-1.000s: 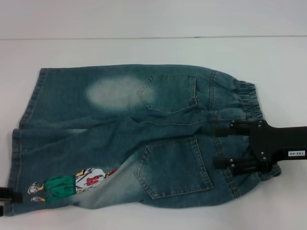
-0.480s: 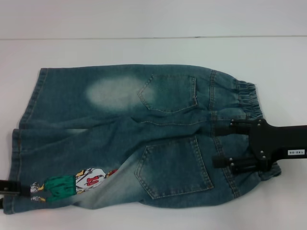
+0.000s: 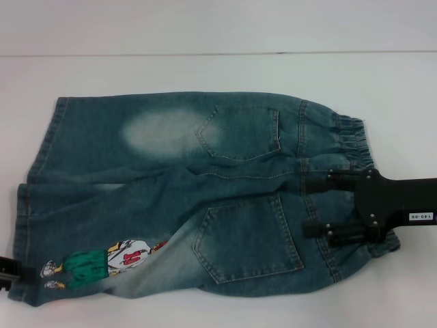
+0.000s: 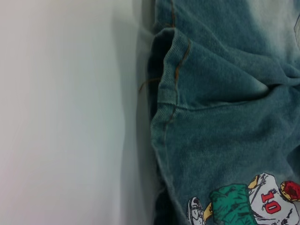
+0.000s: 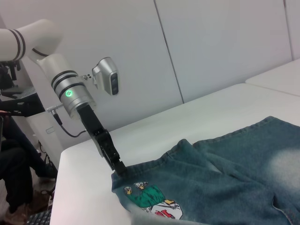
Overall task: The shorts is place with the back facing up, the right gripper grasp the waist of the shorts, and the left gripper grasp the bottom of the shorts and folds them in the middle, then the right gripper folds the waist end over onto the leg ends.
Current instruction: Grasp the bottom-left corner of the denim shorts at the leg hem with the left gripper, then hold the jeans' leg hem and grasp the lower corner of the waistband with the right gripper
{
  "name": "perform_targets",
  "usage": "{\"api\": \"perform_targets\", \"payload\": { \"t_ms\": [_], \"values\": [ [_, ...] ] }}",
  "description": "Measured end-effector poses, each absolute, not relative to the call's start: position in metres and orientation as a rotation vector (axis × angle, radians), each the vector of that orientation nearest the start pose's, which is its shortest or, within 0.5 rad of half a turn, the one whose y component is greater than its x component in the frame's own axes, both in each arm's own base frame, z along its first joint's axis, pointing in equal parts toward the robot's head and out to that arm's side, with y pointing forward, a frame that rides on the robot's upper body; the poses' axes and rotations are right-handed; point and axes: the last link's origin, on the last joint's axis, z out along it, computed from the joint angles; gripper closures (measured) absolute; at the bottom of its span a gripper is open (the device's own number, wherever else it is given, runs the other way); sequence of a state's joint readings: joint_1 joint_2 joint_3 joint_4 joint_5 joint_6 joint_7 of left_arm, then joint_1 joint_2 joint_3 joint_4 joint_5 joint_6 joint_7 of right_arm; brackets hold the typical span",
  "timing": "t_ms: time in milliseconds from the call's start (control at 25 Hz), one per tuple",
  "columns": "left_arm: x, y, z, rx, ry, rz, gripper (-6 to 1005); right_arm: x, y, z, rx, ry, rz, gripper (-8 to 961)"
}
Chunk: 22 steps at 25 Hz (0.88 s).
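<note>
From my head camera only a black sliver of the left gripper (image 3: 8, 268) shows at the frame edge, so I can't read its fingers there. In the right wrist view its tips (image 5: 119, 169) meet the hem of the shorts (image 5: 225, 178), seemingly still closing on it, though they are too small to judge. The right gripper (image 3: 315, 206) covers part of the waist (image 3: 351, 140). The left wrist view shows no fingers.
</note>
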State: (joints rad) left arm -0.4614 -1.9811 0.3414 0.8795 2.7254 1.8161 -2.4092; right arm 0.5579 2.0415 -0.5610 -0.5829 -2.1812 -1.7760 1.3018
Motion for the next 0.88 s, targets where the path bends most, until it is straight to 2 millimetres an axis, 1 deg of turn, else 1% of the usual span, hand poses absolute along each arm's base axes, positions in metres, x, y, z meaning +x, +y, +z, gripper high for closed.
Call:
{"api": "perform_targets", "payload": {
  "t_ms": [120, 360, 480, 560, 640, 720, 760, 880],
  "values": [
    [-0.363, 0.26, 0.083, 2.272, 2.422, 0.116, 632, 0.267, 0.302, 0.005, -2.923, 0.575, 0.739, 55],
    [-0.363, 0.26, 0.082, 2.284, 2.418, 0.121, 857, 0.269, 0.303, 0.008, -2.903, 0.584, 0.748, 57],
    [-0.363, 0.26, 0.082, 2.287, 2.418, 0.126, 883, 0.269, 0.306, 0.015, -2.855, 0.623, 0.785, 58],
    [-0.362, 0.262, 0.082, 2.296, 2.417, 0.145, 901, 0.271, 0.312, 0.023, -2.791, 0.688, 0.814, 59],
    [-0.362, 0.265, 0.083, 2.308, 2.424, 0.165, 919, 0.273, 0.319, 0.034, -2.725, 0.757, 0.83, 59],
    [-0.364, 0.271, 0.085, 2.329, 2.451, 0.207, 936, 0.275, 0.329, 0.049, -2.65, 0.867, 0.817, 60],
    [-0.364, 0.271, 0.085, 2.329, 2.451, 0.207, 945, 0.276, 0.334, 0.058, -2.612, 0.926, 0.801, 60],
    [-0.364, 0.277, 0.089, 2.35, 2.467, 0.292, 957, 0.274, 0.346, 0.081, -2.538, 1.061, 0.717, 61]
  ]
}}
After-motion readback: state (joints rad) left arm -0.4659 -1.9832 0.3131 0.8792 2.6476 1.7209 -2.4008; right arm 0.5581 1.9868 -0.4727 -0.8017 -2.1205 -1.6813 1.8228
